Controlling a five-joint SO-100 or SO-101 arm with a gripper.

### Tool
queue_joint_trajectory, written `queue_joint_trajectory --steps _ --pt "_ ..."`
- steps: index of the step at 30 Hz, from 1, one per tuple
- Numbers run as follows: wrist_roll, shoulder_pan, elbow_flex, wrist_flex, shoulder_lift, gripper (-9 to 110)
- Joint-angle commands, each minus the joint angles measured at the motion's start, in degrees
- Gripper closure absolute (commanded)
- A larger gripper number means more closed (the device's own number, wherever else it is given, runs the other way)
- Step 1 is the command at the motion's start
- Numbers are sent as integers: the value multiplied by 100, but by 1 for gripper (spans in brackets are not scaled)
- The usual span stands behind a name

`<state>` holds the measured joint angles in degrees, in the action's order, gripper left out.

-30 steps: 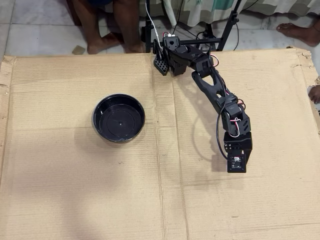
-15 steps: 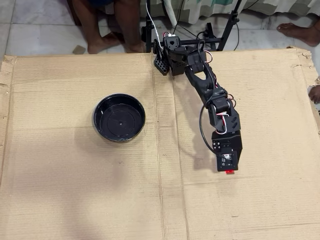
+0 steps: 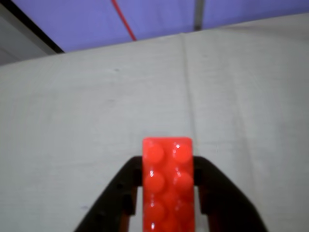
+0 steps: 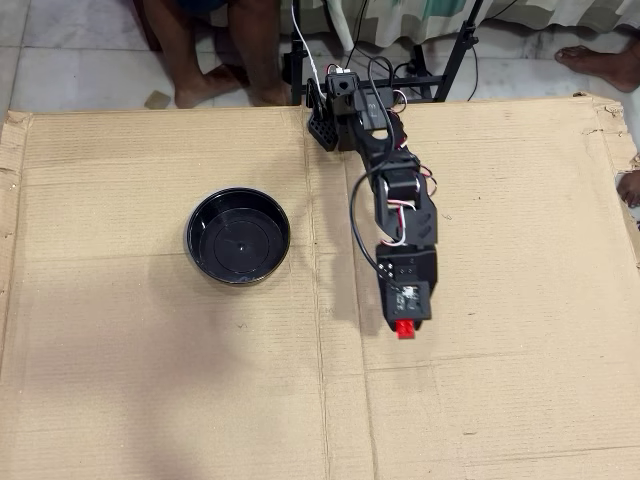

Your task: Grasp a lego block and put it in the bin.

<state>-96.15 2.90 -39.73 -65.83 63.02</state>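
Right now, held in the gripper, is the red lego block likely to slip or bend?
Probably rigid: the lego block keeps straight edges between both fingers. Its glossy faces look smooth, so it might slip. Being tiny, it is likely light.

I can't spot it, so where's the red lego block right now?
The lego block sits clamped in the gripper, right of the bin in the overhead view.
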Motion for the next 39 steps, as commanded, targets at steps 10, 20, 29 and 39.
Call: queue_joint_trajectory --steps 10,20,29,39 --pt "431 -844 -2268 633 2250 101" --pt "668 -1740 -4184 2013 3516 101" --pt "1169 -2505 -5027 2206 4298 101" --pt "1248 -3243 -5704 2206 5071 101"
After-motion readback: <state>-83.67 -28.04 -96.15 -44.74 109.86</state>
